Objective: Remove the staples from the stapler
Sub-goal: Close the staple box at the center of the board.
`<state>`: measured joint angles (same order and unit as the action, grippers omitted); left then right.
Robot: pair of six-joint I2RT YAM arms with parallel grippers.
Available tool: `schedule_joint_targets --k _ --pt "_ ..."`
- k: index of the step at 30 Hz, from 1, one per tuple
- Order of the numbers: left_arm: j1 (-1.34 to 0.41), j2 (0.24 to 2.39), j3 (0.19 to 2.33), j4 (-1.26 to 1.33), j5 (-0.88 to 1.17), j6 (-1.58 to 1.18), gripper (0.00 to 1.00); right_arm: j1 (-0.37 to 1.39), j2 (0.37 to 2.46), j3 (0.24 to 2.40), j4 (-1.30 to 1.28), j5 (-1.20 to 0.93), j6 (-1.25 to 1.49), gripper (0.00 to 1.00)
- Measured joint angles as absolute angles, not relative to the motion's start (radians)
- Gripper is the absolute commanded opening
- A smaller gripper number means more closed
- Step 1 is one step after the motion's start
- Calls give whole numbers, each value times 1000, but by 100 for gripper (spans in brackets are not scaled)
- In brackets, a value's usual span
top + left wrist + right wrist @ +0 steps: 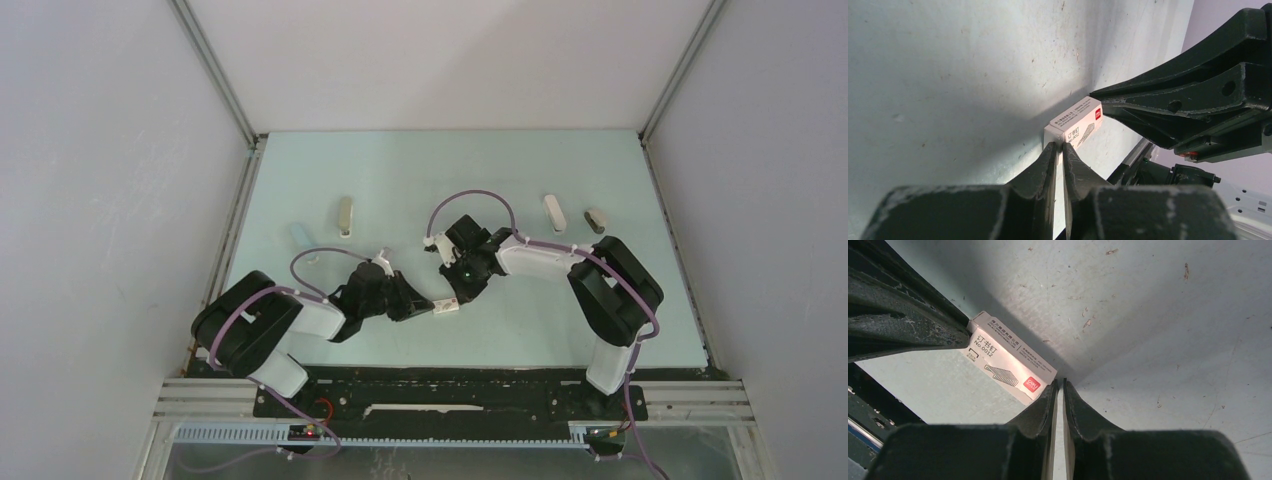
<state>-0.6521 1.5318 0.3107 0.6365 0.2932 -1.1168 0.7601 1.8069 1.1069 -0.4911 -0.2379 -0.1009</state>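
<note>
The stapler (553, 212), white and oblong, lies at the back right of the table, far from both grippers. A short dark-grey piece (597, 220) just right of it may be the staples; it is too small to tell. Near the table's front middle, my left gripper (430, 307) (1062, 145) and right gripper (458, 296) (1060, 381) meet at a small white printed box (446, 306) (1075, 122) (1008, 360). Both are shut, with nothing between their fingers. Each touches one end of the box with its tips.
A beige-grey slim bar (346, 216) lies at the back left, and a pale blue piece (300, 235) is beside it. Metal rails border the table on the left and right. The arm bases stand at the near edge.
</note>
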Motion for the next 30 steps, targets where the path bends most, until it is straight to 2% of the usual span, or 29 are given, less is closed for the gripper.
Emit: schedule_joint_targets --k 16,21,25,30 --pt "-653 1487 311 622 273 -1114 24 756 1807 1108 -494 -241 -101 18" --pt "-654 1468 311 588 258 -1108 20 756 1807 1108 -494 -242 -101 18" --pt "-655 1455 311 557 239 -1102 7 756 1807 1108 -494 -242 -101 18" --pt "-655 1452 311 506 224 -1096 3 756 1808 1108 -494 -242 -101 18"
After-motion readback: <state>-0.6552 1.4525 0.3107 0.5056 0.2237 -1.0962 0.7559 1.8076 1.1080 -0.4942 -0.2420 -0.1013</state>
